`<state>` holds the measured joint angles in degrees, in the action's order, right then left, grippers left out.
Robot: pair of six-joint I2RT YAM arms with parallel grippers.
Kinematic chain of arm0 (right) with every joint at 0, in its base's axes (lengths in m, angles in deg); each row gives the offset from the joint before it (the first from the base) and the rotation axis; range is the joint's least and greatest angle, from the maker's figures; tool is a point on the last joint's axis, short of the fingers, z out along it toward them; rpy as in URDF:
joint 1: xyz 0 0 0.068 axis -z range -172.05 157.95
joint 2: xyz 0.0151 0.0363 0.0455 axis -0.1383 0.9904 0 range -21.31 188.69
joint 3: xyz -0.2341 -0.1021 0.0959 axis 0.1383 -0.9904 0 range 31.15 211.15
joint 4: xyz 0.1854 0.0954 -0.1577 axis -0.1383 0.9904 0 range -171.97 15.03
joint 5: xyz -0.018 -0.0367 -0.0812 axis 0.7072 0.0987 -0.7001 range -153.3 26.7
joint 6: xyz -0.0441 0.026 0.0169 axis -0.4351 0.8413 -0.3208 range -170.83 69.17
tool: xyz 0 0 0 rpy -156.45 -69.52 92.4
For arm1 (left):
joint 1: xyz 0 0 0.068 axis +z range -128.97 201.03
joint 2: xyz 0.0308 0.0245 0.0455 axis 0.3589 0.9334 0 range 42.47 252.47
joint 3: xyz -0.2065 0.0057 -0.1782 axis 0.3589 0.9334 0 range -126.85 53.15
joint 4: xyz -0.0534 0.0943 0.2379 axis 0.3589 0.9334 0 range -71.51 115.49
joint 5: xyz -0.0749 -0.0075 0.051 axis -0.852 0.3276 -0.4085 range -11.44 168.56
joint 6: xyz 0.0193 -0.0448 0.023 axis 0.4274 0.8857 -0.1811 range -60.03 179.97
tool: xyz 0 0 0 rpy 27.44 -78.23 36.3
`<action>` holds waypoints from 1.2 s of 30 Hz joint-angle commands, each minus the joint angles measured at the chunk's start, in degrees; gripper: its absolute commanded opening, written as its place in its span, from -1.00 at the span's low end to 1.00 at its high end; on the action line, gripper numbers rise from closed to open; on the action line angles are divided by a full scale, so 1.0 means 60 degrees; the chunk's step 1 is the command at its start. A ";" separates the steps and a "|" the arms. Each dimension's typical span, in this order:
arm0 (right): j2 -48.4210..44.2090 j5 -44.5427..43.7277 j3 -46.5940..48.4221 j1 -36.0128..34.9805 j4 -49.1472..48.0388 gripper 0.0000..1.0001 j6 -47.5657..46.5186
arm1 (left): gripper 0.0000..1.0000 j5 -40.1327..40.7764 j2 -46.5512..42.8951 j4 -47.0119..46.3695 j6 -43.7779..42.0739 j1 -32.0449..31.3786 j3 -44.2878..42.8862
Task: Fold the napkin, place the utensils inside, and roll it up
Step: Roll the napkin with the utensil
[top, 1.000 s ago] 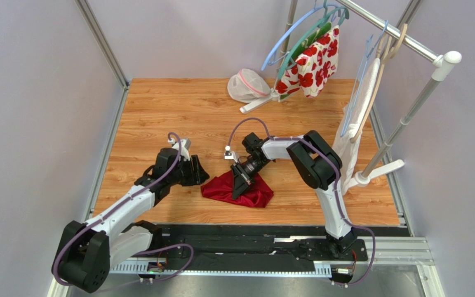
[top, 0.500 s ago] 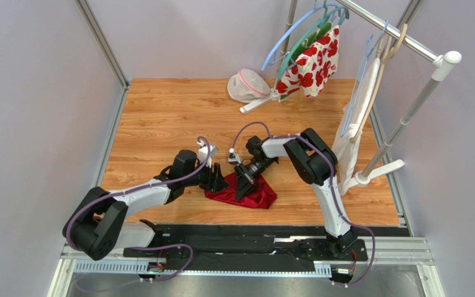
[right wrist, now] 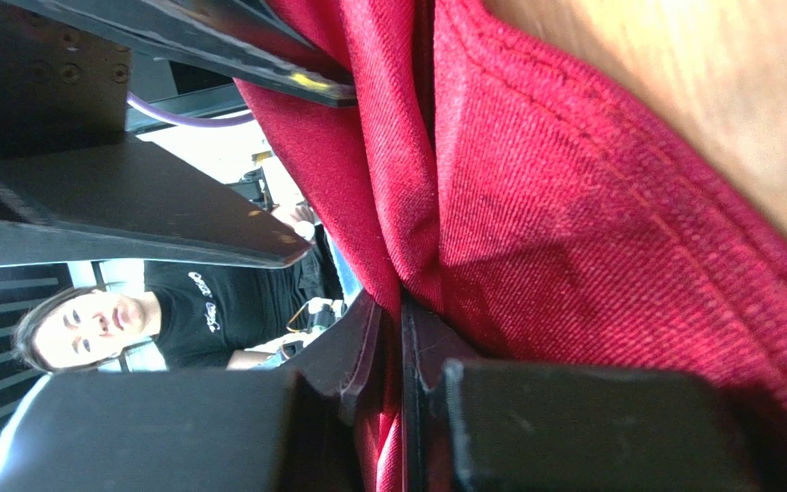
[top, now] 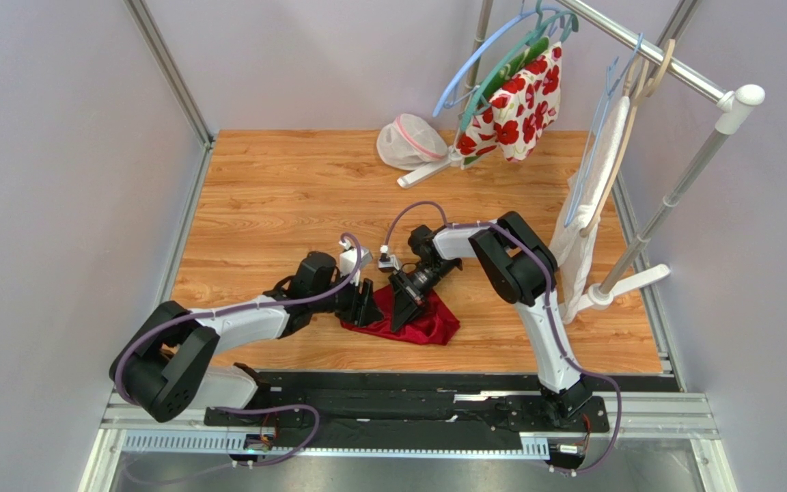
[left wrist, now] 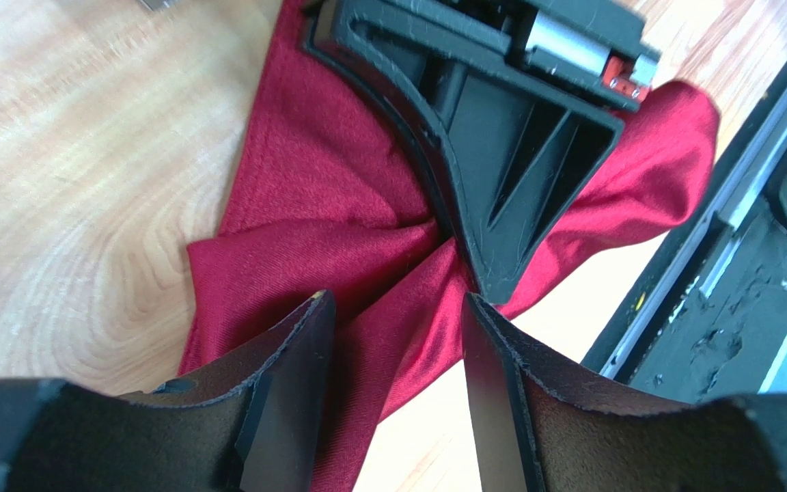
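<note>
The dark red napkin (top: 418, 323) lies crumpled on the wooden table near its front edge. My right gripper (top: 401, 310) is shut on a pinched fold of the napkin (right wrist: 572, 205), the cloth squeezed between its fingers (right wrist: 367, 349). My left gripper (top: 369, 305) is open at the napkin's left edge. In the left wrist view its two fingers (left wrist: 295, 369) straddle a ridge of the red cloth (left wrist: 316, 236) without closing, just short of the right gripper's black finger (left wrist: 511, 164). No spoon or other utensil is in view.
A clothes rack (top: 675, 72) stands at the back right with hangers, a white cloth with red flowers (top: 516, 103) and a white towel (top: 587, 205). A white mesh bag (top: 410, 141) lies at the back. A black rail (top: 449, 395) runs along the table's front.
My left arm has moved slightly right from beside the napkin to over its left edge. My right gripper has stayed shut on the cloth, which shifted only slightly.
</note>
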<state>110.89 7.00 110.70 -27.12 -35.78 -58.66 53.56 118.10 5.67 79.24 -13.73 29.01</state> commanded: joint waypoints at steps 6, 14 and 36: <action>0.0920 -0.1126 0.0174 0.0674 -0.0287 -1.00 0.0017 | 0.08 0.0020 0.0343 0.0642 -0.0223 -0.0534 -0.0459; 0.0804 -0.1126 0.0190 0.0791 -0.0287 -1.00 0.0061 | -0.57 0.0415 0.0870 0.1271 -0.0091 -0.0578 -0.0751; -0.6723 -0.6326 -0.3075 0.1084 -0.3142 0.44 0.3546 | -1.00 0.0313 0.2378 0.3659 0.0553 -0.0578 -0.2201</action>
<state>79.79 -21.33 96.54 -20.48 -48.45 -43.10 55.34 128.95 19.52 81.78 -16.77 16.99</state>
